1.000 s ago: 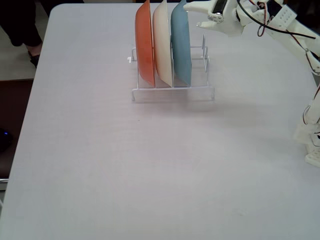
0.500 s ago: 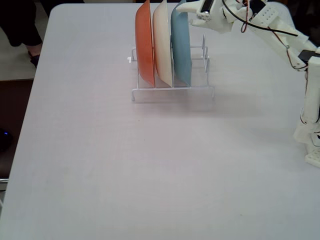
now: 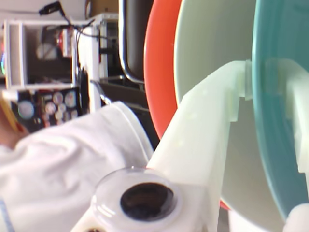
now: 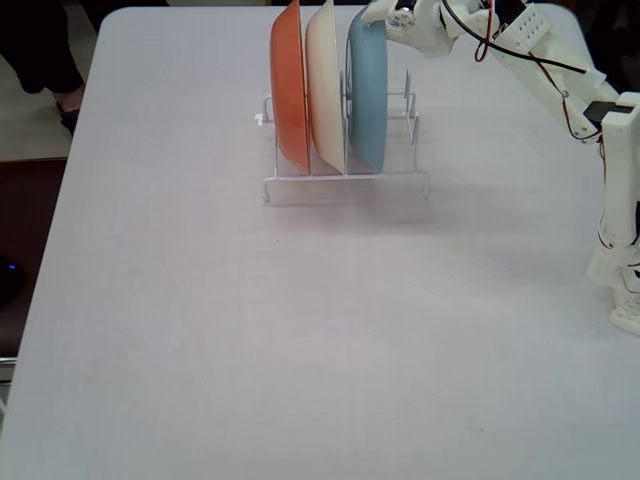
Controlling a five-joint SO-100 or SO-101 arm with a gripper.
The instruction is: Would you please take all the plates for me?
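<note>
Three plates stand on edge in a white wire rack: orange on the left, cream-white in the middle, light blue on the right. My gripper reaches in from the right and sits on the top rim of the light blue plate. In the wrist view the gripper straddles the blue plate. One white finger is between it and the cream plate, and the other is at the right edge. It looks shut on the rim. The orange plate lies beyond.
The rack stands at the far middle of a pale grey table. The arm's base is at the table's right edge. A person's dark legs show beyond the far left corner.
The gripper has moved left and down onto the blue plate's top rim. The plate's top has shifted right, so it stands more upright and apart from the cream plate.
</note>
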